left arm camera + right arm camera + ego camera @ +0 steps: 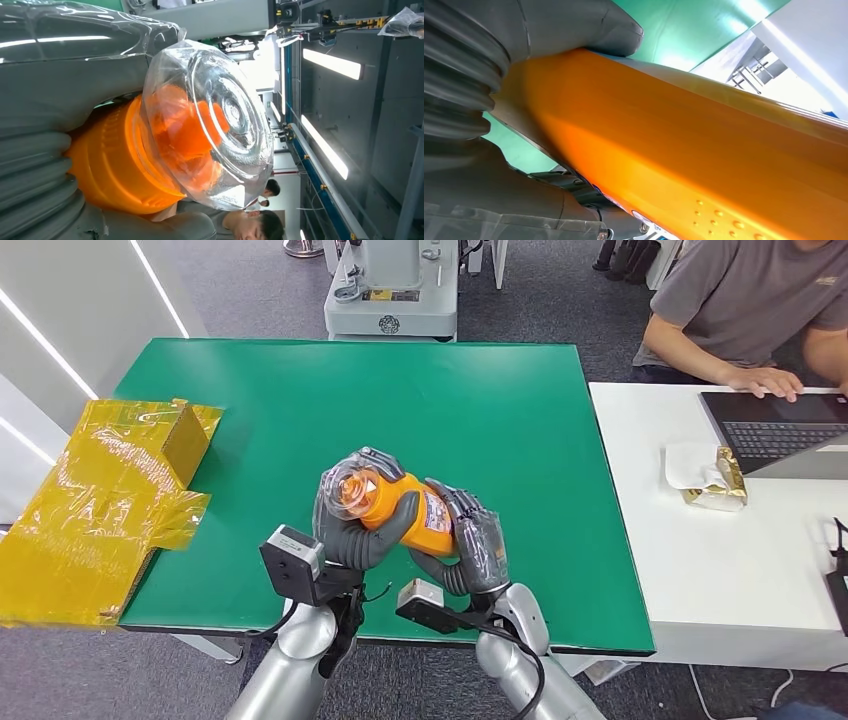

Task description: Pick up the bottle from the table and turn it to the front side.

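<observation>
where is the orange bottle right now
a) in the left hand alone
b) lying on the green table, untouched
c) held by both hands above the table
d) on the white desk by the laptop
c: the orange bottle is gripped between the left hand and the right hand.

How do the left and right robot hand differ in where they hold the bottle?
The left robot hand wraps the cap end of the bottle, just below its clear cap; the right robot hand grips the labelled base end. The left robot hand sits nearer the yellow box, the right nearer the white table. Both hold the bottle above the green table.
</observation>
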`<state>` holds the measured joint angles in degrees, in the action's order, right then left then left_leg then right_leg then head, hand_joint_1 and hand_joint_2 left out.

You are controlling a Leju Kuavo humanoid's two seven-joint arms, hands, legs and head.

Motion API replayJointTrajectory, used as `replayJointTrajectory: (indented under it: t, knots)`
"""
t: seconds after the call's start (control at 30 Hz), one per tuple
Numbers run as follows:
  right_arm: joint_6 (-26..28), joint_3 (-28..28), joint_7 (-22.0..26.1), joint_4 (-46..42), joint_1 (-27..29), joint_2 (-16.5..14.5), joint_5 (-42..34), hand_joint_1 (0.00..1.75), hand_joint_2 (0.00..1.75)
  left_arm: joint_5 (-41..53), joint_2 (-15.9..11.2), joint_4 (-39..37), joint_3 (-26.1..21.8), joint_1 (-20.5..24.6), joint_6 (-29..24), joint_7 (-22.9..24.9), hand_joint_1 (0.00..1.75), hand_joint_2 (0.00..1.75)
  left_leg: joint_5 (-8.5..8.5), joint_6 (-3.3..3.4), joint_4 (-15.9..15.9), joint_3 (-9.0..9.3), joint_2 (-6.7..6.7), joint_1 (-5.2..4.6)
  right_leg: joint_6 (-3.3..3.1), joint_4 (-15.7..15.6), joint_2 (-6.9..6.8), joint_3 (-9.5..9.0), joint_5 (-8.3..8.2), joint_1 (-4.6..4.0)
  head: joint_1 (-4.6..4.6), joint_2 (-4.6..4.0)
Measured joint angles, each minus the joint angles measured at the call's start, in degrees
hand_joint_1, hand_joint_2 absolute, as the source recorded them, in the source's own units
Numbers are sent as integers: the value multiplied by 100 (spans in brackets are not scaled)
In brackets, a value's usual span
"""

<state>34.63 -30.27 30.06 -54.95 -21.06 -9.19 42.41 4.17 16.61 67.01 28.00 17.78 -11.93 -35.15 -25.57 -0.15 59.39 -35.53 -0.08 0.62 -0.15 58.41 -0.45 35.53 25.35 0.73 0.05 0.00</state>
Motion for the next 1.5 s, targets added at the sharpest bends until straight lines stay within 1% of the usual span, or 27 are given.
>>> replayJointTrajectory:
  t: [0.2,0.23,0.33,0.37,0.77,0.83,0.97,1.03,1.13,1.3,1.37,1.5]
  knots:
    - [2,0,1,-2,10,1,-30,175,175,0,7,0,0,0,4,0,175,175,0,0,0,0,0,0,0,0,0,0,0,0,1,0]
    - [2,0,1,-3,11,1,-34,166,175,0,7,0,0,0,4,0,175,175,0,0,0,0,0,0,0,0,0,0,0,0,1,0]
    - [5,-1,2,-4,13,1,-37,35,175,1,7,0,0,0,4,0,175,175,0,0,0,0,0,0,0,0,0,0,0,0,1,0]
    - [6,-3,5,-4,14,1,-35,0,175,2,7,0,0,1,5,3,175,175,0,0,0,0,0,0,0,0,0,0,0,0,0,0]
    - [92,-11,140,-319,217,20,-282,0,175,-61,-44,-1,-26,19,-31,-2,175,175,0,0,0,0,0,0,0,0,0,0,0,0,1,0]
    - [166,-11,242,-447,297,31,-425,0,175,-84,-55,-2,-38,21,-58,-12,175,175,0,0,0,0,-1,0,0,0,-1,0,0,0,1,0]
    - [396,-9,703,-951,678,51,-1070,0,175,-115,-77,-2,-48,21,-130,-22,175,175,-4,2,0,-1,-2,0,1,-1,-2,0,2,0,1,0]
    - [441,-7,889,-1298,949,55,-1228,0,175,-120,-84,-2,-63,21,-155,-22,175,175,-7,1,0,-1,-1,0,1,0,-1,0,3,0,1,0]
    - [450,-7,968,-1758,1268,56,-1291,0,175,-108,-84,0,-92,23,-172,-14,175,175,-9,2,-1,-1,-1,0,1,-1,-1,0,5,0,1,0]
    - [452,-5,963,-2281,1528,56,-1304,0,175,-82,-81,0,-107,40,-197,11,175,175,-9,3,0,0,0,0,1,-1,0,0,5,0,1,0]
    - [452,-7,962,-2461,1589,55,-1319,0,175,-10,-79,0,-126,72,-320,15,175,175,-8,3,0,0,0,0,1,0,-1,0,4,0,1,0]
    - [452,-15,968,-2789,1772,50,-1309,0,175,275,-85,56,-296,150,-941,-50,175,175,-8,2,0,0,0,0,0,0,-1,-1,3,0,0,0]
